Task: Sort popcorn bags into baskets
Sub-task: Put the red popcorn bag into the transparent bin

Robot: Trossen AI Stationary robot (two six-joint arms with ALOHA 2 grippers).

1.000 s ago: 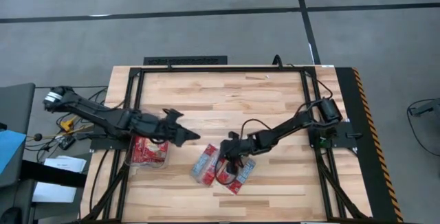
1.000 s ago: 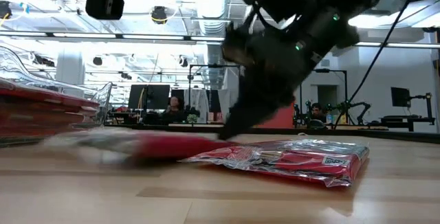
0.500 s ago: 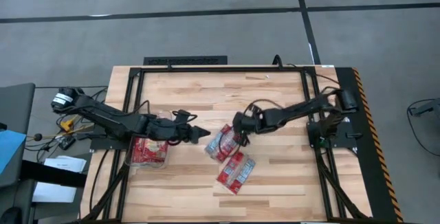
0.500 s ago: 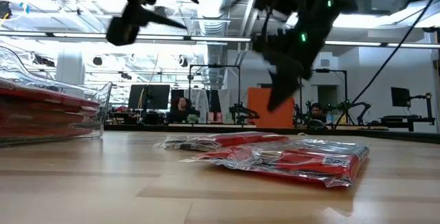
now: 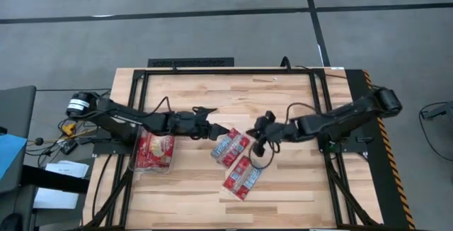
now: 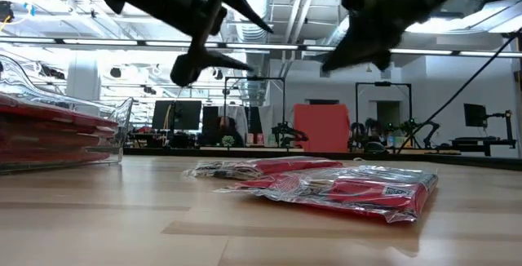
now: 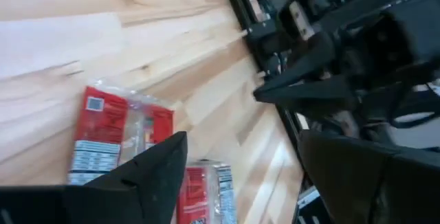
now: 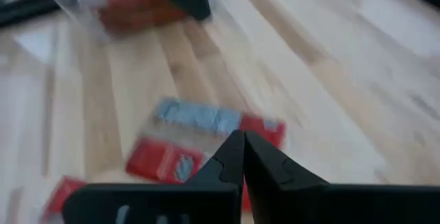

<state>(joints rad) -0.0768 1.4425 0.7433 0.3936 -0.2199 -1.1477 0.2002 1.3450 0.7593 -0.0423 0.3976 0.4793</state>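
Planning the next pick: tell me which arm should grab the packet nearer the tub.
Left. The left hand hangs open right beside that packet, on the clear tub's side. The right hand is shut, on the far side.

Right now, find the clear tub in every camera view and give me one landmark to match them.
High view: the clear tub sits at the table's left side, with red packets inside.
Low view: at the far left edge, with packets stacked in it.
Left wrist view: not in it.
Right wrist view: probably the blurred clear-and-red shape beyond the loose packets.
Landmark: the two loose packets mid-table, seen in all four views.
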